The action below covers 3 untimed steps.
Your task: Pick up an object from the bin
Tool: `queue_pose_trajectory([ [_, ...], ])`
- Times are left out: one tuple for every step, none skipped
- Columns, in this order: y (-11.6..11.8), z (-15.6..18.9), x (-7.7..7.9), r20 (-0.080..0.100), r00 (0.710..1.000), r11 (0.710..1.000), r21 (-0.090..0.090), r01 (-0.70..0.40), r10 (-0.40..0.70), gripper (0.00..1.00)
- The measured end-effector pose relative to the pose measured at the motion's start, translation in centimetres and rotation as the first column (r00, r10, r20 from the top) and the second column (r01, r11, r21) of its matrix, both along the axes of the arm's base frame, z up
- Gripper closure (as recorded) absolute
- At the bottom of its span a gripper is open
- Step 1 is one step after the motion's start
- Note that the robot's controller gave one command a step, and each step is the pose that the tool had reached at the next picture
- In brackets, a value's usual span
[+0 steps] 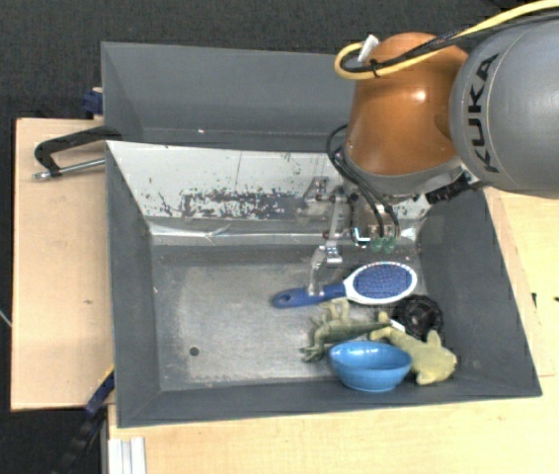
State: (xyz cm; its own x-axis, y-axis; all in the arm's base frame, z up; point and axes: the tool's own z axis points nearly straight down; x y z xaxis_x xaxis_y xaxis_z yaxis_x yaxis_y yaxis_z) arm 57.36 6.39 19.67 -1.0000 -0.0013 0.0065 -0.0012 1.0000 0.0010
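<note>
One arm in: dangling gripper [331, 257] just over handle of blue oval brush [378, 283], lying right behind blue bowl [370, 365]. Gripper's opening and load: cannot tell. Crowding beside bowl: black round thing [420, 315], yellowish soft toy [432, 358].

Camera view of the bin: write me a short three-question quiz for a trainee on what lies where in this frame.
1. True or false: the blue bowl lies in a small heap at the lower right of the bin as the view shows it.
2. Which thing is nearest the gripper? A: the blue-handled brush. B: the black round thing. C: the blue bowl.
3. Fill in: the brush's handle points toward the view's ____.

Key: 1 true; 2 A; 3 left.
</note>
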Motion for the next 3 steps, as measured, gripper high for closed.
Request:
queue_pose_trajectory([
  [-4.4,-11.2,-1.1,0.018,0.994,0.994,0.002,-0.107,0.107,0.0],
  [-4.6,-11.6,-1.3,0.01,0.994,0.995,0.0,-0.104,0.104,1.0],
  [-6.6,3.4,-3.1,0.018,0.993,0.993,-0.002,-0.115,0.115,1.0],
])
